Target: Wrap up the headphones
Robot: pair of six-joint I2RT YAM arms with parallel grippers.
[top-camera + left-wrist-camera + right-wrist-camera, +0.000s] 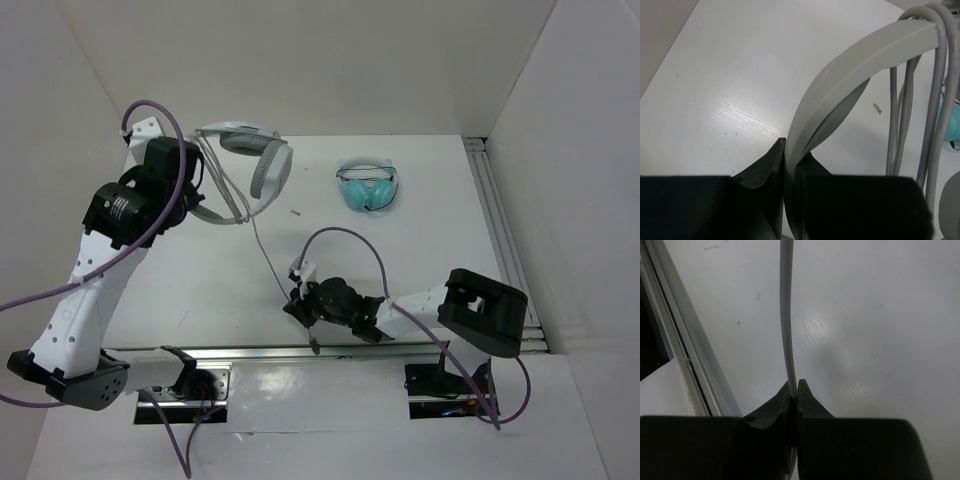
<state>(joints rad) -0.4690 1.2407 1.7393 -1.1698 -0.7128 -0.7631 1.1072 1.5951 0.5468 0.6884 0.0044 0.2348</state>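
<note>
From above, the headphones (262, 165) sit at the far left of the white tabletop (430, 250), lifted by the left end effector (197, 188), which is clamped on their headband (215, 214). Their thin pale cable (262, 248) runs from them toward the near edge, where the right end effector (301, 305) pinches it. Smaller teal headphones (367, 186) lie apart to the right.

In the left wrist view, the left end effector (790, 162) is closed on the wide grey headband (860, 60). Several strands of cable (900, 125) hang over the band at the right, with a sliver of the teal headphones (947, 122) behind them.

In the right wrist view, the right end effector (794, 392) is closed on the cable (786, 315), which rises straight from between the fingertips. A metal rail (685, 340) borders the tabletop (875, 330) on the left.
</note>
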